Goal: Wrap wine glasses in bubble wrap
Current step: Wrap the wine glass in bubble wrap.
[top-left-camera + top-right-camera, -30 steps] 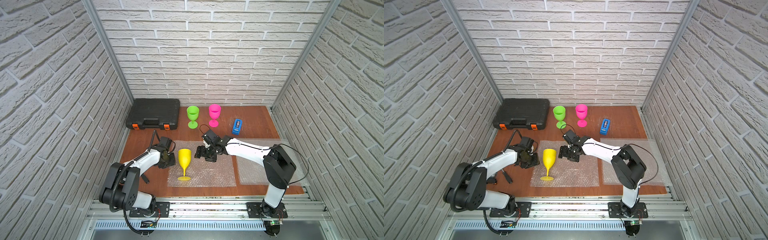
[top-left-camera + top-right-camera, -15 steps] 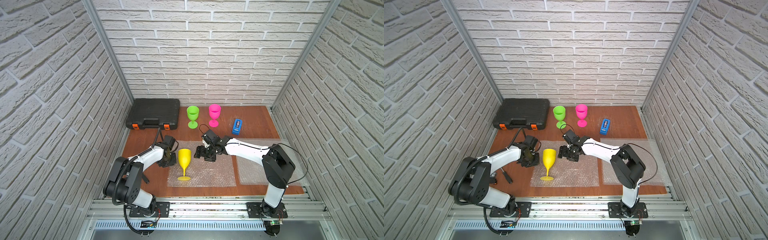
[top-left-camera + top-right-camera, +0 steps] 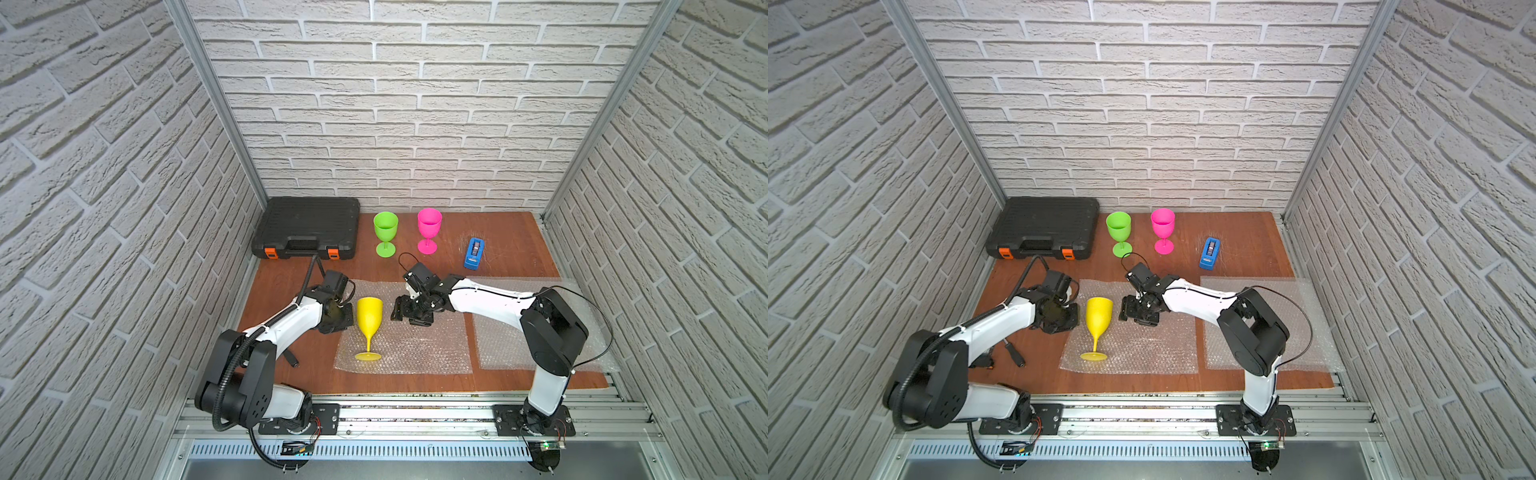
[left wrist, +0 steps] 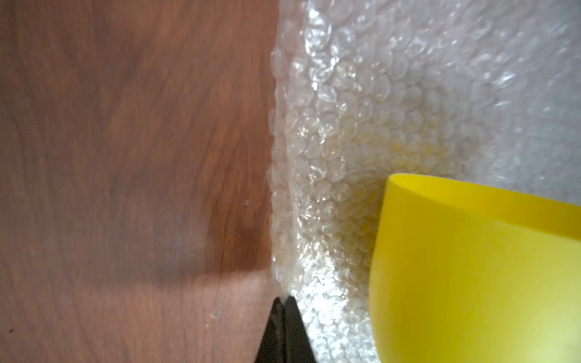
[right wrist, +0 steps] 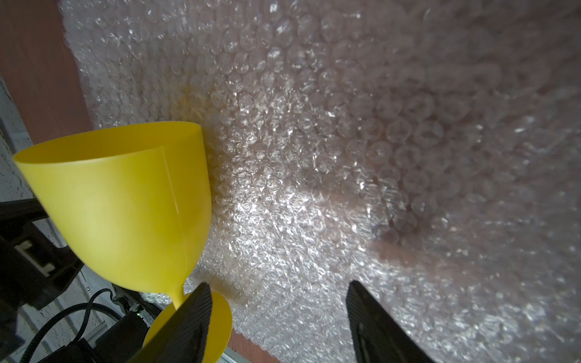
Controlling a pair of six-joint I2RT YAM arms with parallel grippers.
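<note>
Brown wooden tabletop (image 3: 519, 241) | yellow plastic stemmed goblet (image 3: 369, 316), centre frame: likely light, tippy | clear bubble-wrap sheet (image 3: 415, 349): limp, take by edge; your left gripper (image 4: 284, 298) is clamped there | right gripper (image 5: 278, 284) gapes, empty

The reddish-brown wooden table (image 3: 507, 237) carries a black case (image 3: 309, 226) in its far left corner, then a green goblet (image 3: 385, 233), a pink goblet (image 3: 429, 229) and a blue tape dispenser (image 3: 474, 253). Nearer, two bubble wrap sheets lie flat side by side, a middle sheet (image 3: 415, 349) and a right sheet (image 3: 498, 345), with a narrow strip of bare table between them.
</note>
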